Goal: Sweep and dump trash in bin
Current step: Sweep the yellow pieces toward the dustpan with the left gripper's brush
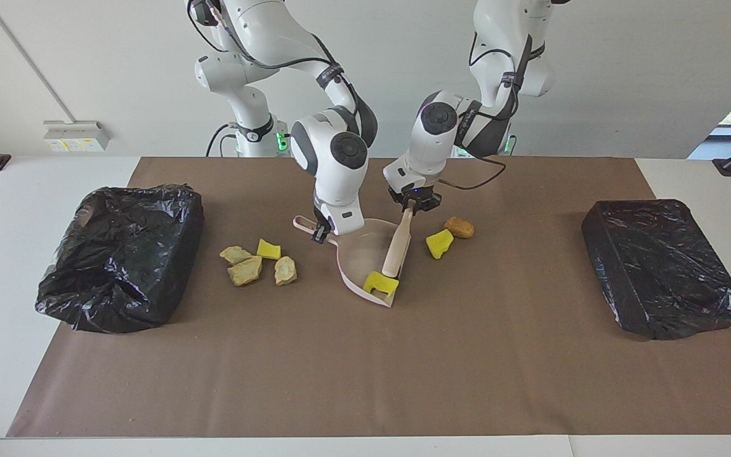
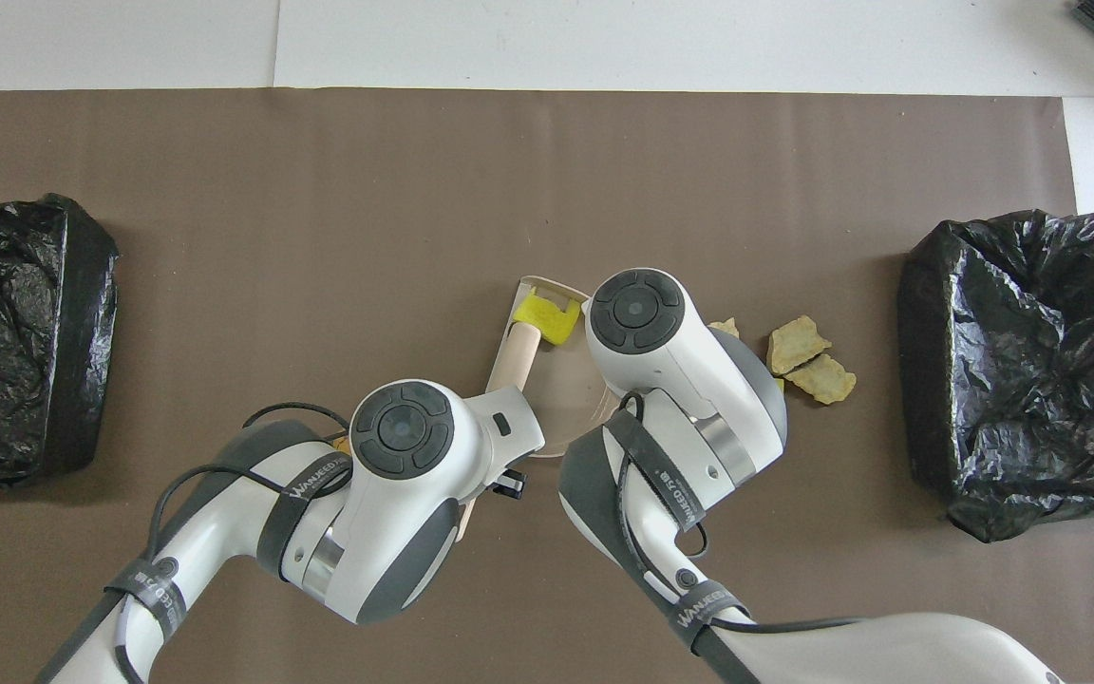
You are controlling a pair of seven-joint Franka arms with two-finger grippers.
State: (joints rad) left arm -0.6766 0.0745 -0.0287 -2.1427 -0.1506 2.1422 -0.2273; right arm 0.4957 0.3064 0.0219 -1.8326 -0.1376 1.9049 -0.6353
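Near the middle of the brown mat (image 1: pixel 365 381), the right gripper (image 1: pixel 320 233) is clamped on the handle of the pale pink dustpan (image 1: pixel 365 254), while the left gripper (image 1: pixel 414 202) – fingers closed on a wooden-handled brush (image 1: pixel 397 246) – rests the brush head against a yellow sponge piece (image 1: pixel 381 283) inside the pan. Another yellow lump (image 1: pixel 439 244) and a brown chunk (image 1: pixel 459 227) lie beside the pan, toward the left arm's end. Four more pieces (image 1: pixel 257 261) lie toward the right arm's end, near a black-bagged bin (image 1: pixel 121 254) (a second bin (image 1: pixel 664 266) sits at the mat's other end). Arm straps read "WANJEED" – partly legible.
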